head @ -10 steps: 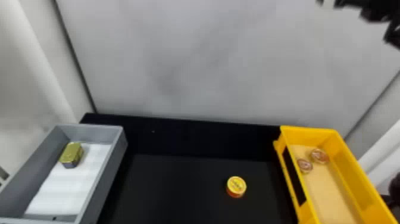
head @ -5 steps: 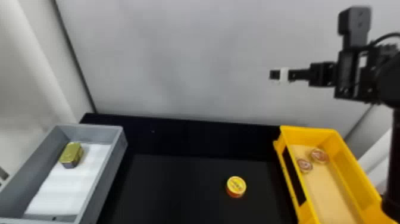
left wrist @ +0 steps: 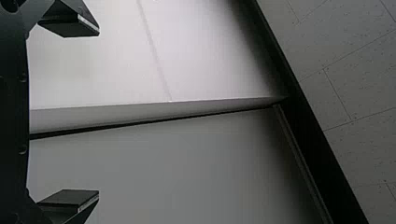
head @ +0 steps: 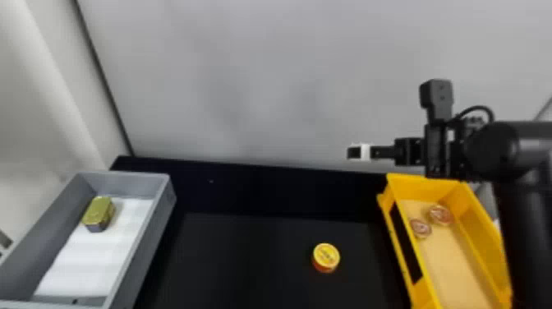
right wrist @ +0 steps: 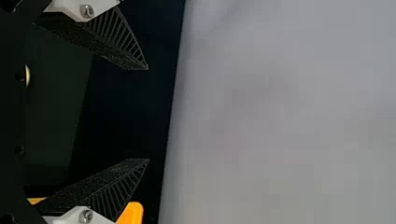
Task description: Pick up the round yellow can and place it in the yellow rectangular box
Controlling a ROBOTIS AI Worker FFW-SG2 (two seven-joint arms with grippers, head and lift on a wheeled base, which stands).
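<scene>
My right gripper (head: 354,153) hung wide open, holding nothing. The yellow can (head: 325,257) sat near the yellow box (head: 484,230), and my left gripper (left wrist: 99,112) was spread and empty too

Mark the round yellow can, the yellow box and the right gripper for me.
round yellow can (head: 326,255): head view, its lid
yellow box (head: 427,180): head view, far wall
right gripper (right wrist: 148,114): right wrist view, between fingertips

Soft light on grey backdrop (head: 267,82); black tabletop (head: 246,259) dim.
</scene>
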